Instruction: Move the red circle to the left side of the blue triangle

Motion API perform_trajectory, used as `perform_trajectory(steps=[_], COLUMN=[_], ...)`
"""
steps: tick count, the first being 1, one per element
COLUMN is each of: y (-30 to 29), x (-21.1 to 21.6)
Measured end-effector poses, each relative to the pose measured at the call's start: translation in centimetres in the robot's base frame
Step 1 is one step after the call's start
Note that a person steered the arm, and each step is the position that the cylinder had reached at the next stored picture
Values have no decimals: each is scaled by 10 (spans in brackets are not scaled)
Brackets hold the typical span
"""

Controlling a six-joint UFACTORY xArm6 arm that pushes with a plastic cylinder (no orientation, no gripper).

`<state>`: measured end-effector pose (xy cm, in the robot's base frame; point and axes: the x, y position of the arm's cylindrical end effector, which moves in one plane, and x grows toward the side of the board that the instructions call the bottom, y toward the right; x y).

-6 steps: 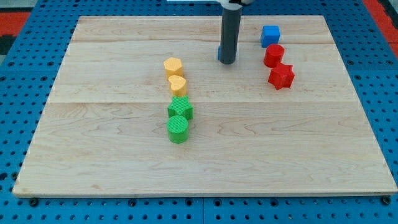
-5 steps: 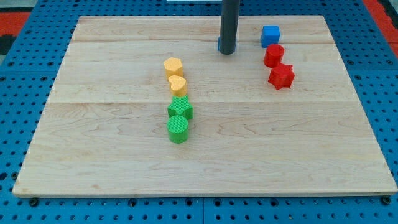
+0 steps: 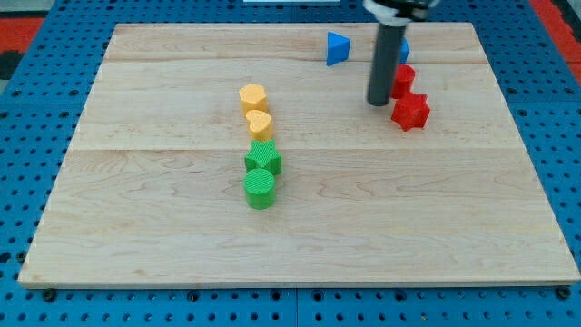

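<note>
Near edge of the board (image 3: pixel 300 263): bare pale wood, visible grain, plank seams running across; blue pegboard around it.

Mid-board, view's left of centre: a column of four blocks, each touching or nearly touching the next. Nearest is the green cylinder (image 3: pixel 260 188), ribbed top, then the green star (image 3: pixel 263 160), then the yellow heart (image 3: pixel 260 124) and a yellow block (image 3: pixel 252 96), roughly hexagonal. All look like small moulded plastic pieces, matte. None bear on the task; they are well apart from the working area.

Farther, view's right: red star (image 3: pixel 411 112), and just behind it the red circle (image 3: pixel 403 80), a short cylinder, its left edge partly covered by the rod. My tip (image 3: pixel 379 102) stands just left of the red circle, beside the red star, apparently touching or nearly touching the circle; contact cannot be confirmed. The rod is a plain dark cylinder, no jaws, holding nothing.

Judgement: tip is on the wrong side for a leftward push; it likely needs to get round to the circle's right.

Farthest: blue triangle (image 3: pixel 337 47), a wedge, near the top edge, well left of the circle. A blue block (image 3: pixel 404 50) shows only as a sliver behind the rod; shape not readable.
</note>
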<state>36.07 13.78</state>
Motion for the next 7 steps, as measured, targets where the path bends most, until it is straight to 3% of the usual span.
perform_trajectory(steps=[2, 4, 5, 7], y=[57, -61, -106, -112], x=[-23, -53, -49, -56])
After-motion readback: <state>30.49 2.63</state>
